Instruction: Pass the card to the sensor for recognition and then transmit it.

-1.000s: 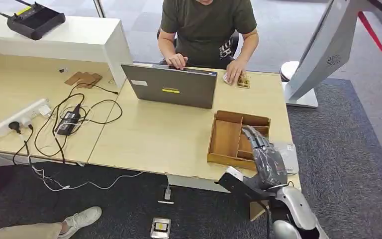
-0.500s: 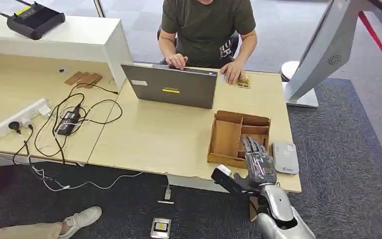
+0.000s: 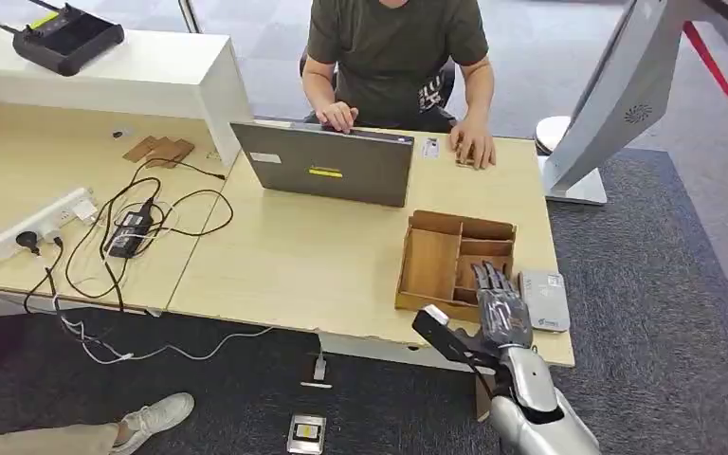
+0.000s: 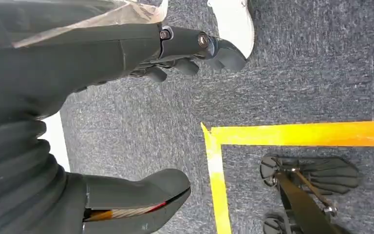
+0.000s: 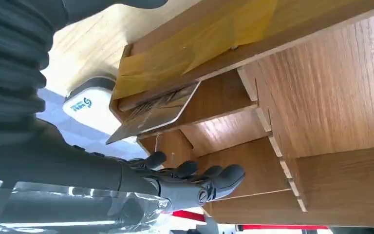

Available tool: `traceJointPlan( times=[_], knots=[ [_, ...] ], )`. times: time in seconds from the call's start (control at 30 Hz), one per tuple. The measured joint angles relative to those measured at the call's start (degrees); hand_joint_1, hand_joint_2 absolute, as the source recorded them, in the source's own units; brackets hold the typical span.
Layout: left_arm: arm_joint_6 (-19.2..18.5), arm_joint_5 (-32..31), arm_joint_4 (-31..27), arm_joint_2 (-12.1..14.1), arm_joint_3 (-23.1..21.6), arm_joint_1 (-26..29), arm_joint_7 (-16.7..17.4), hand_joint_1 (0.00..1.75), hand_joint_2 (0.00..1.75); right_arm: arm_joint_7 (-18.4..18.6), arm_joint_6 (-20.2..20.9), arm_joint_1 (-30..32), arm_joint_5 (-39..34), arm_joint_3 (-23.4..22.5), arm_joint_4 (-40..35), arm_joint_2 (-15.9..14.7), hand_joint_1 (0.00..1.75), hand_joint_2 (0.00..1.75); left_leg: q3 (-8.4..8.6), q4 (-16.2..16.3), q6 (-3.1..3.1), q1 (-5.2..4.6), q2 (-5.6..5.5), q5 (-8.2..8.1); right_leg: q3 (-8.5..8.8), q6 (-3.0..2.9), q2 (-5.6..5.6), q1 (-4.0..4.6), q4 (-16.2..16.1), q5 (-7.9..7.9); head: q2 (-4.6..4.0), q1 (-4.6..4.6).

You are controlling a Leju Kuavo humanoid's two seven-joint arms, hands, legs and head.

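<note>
Card (image 5: 153, 113) sits tilted in wooden organizer (image 3: 436, 256), right hand (image 3: 502, 308) empty, fingers spread above it; pickup step, next needs a pinch.

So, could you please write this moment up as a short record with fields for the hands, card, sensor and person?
right hand: open, fingers extended over the wooden organizer, holding nothing
left hand: hangs above the grey carpet, holding nothing
card: leaning in a small organizer compartment, not gripped
sensor: white, flat on the desk, right of the organizer
person: seated behind the laptop, both hands on the desk
</note>
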Motion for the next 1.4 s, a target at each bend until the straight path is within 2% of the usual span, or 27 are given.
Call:
traceJointPlan(
  times=[0.7,1.4],
  knots=[
    [0.5,0.7,0.0,0.0,0.0,0.0,0.2,0.0,1.75,0.7,-3.2,-0.6,-0.9,-0.3,1.0,-0.3,0.0,1.75,0.02,0.0,0.0,0.0,0.0,0.0,0.0,0.0,0.0,0.0,0.0,0.0,0.0,0.0],
    [0.7,1.2,0.0,0.1,0.0,0.0,0.3,0.0,1.75,1.4,-4.6,-0.6,-1.2,-0.2,1.0,-0.6,0.0,1.75,0.01,0.0,0.0,0.0,0.0,0.0,0.0,0.0,0.0,0.0,0.0,0.0,0.0,0.02]
  ],
)
